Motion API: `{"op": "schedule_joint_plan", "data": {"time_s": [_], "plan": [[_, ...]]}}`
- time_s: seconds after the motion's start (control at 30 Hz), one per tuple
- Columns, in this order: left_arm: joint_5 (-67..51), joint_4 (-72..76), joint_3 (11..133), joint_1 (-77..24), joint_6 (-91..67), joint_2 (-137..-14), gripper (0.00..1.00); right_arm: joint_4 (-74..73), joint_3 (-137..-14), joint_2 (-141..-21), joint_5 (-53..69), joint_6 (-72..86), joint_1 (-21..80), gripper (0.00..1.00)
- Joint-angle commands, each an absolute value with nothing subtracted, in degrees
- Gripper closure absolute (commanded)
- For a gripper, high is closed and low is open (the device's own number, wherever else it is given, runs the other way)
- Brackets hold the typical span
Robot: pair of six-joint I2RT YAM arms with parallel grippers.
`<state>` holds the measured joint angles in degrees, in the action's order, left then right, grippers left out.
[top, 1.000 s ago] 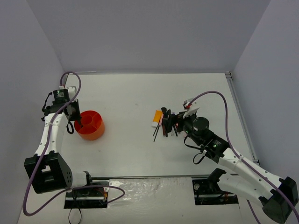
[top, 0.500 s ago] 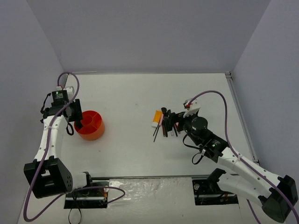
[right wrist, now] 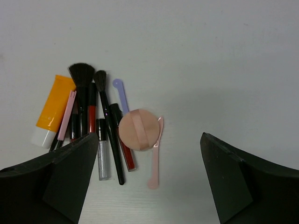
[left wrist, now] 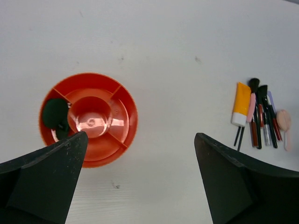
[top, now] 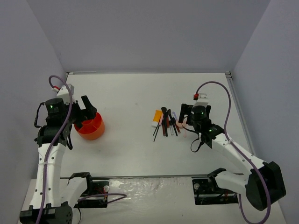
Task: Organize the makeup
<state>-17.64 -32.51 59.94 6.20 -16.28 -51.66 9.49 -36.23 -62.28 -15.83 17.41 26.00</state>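
Left gripper (left wrist: 141,137): jaws wide apart, empty, hovering over tub (left wrist: 122,100). Green compact (left wrist: 55,112) in tub's left compartment. Right gripper (right wrist: 149,136): jaws wide apart, empty, well right of tub, above tube (right wrist: 55,105), brushes (right wrist: 83,79), puff (right wrist: 136,129) lying together on table (right wrist: 210,56).

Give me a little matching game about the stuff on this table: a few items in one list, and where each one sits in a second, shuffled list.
Things:
1. orange-white tube
2. pale pink puff
3. dark green compact

Places:
A. in an outer compartment of the orange tub
B. right side of the makeup pile
C. left end of that pile

Pairs: 1-C, 2-B, 3-A
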Motion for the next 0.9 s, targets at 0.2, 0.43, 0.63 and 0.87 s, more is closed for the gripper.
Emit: {"op": "schedule_joint_plan", "data": {"time_s": [0.2,0.43,0.63,0.87], "plan": [[-18.04,-27.84,54.39,0.62,-15.85,-52.30,0.03,10.54,-41.53,-75.20,-12.75,17.09,25.72,0.33],[-17.97,-30.02,54.45,0.62,-15.29,-52.39,0.03,11.78,-44.76,-81.93,-11.08,15.56,26.19,0.53],[-18.51,-29.76,54.14,0.62,-15.35,-51.82,0.03,11.86,-47.26,-86.37,-10.26,15.26,26.51,0.53],[-18.88,-29.89,54.14,0.62,-15.46,-52.37,0.03,11.87,-47.83,-89.76,-9.92,16.12,27.58,0.53]]}}
